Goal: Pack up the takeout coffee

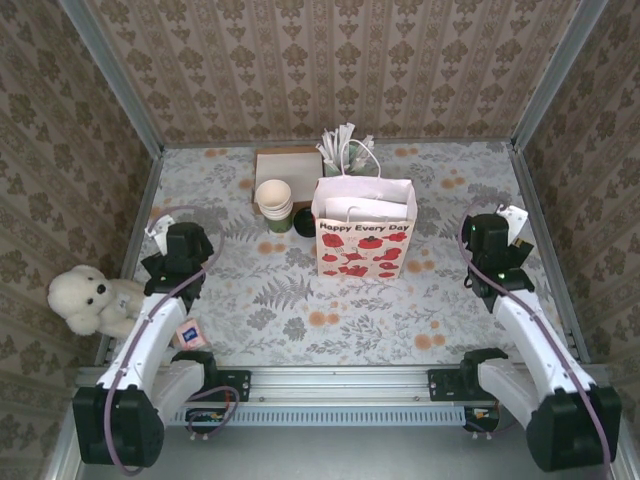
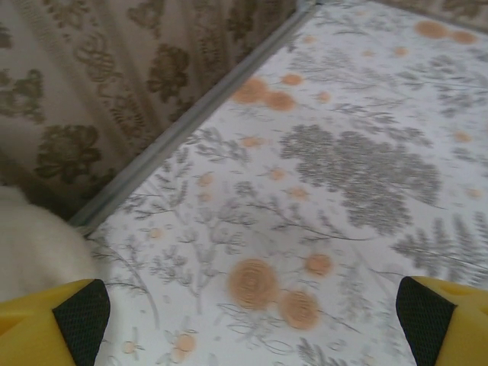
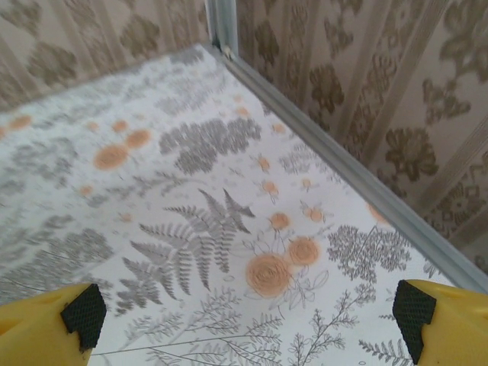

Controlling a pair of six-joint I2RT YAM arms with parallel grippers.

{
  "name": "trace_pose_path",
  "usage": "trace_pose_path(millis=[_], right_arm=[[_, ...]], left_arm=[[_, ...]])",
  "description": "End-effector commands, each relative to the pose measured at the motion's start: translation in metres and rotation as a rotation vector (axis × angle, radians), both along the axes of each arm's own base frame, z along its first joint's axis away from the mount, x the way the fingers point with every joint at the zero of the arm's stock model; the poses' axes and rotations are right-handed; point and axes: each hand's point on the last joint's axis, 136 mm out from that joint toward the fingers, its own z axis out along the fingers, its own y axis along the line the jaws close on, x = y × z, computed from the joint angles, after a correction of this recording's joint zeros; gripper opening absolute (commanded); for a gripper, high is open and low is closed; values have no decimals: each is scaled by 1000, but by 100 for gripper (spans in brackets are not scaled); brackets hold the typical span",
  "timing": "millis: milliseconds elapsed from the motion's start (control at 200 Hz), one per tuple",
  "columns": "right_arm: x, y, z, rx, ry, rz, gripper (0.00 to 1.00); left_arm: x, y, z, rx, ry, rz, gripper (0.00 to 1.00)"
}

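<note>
The takeout coffee (image 1: 304, 222) shows as a small dark cup with a round black lid, standing against the left side of the white paper bag (image 1: 365, 240) printed "Happy Every Day". My left gripper (image 1: 183, 245) hovers at the table's left side, well left of the cup. In the left wrist view this left gripper (image 2: 252, 324) is open, with only floral tablecloth between its yellow fingers (image 2: 76, 316). My right gripper (image 1: 493, 240) hangs to the right of the bag. Its wrist view shows the right gripper (image 3: 248, 316) open and empty over the cloth.
A stack of lidless white and green cups (image 1: 274, 205) stands just left of the coffee. Behind are a brown box (image 1: 288, 162) and a cup of wrapped straws (image 1: 345, 148). A white teddy bear (image 1: 88, 298) sits at the left rail, and a small card (image 1: 189, 334) lies near the left arm.
</note>
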Motion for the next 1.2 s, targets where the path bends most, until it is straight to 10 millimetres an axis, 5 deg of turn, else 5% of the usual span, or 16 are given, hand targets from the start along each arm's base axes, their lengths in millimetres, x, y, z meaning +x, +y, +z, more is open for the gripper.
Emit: trace_pose_path(millis=[0, 165, 310, 550, 725, 930, 1150, 1195], right_arm=[[22, 10, -21, 67, -7, 85, 100], [37, 15, -47, 55, 10, 140, 100], [43, 17, -63, 34, 44, 168, 100], [64, 32, -74, 45, 41, 280, 100], [75, 40, -68, 52, -32, 327, 100], [77, 43, -57, 15, -109, 360, 100], [91, 42, -48, -49, -172, 374, 100], [92, 42, -62, -42, -141, 373, 100]], left_arm=[[5, 22, 7, 111, -51, 74, 100], [15, 28, -18, 150, -50, 9, 100], [42, 3, -53, 64, -35, -236, 100], [90, -38, -48, 43, -102, -523, 100], [101, -63, -48, 45, -206, -668, 100], [99, -60, -64, 82, -224, -638, 100], [100, -37, -63, 192, -159, -408, 100], [100, -37, -63, 193, -158, -407, 100]])
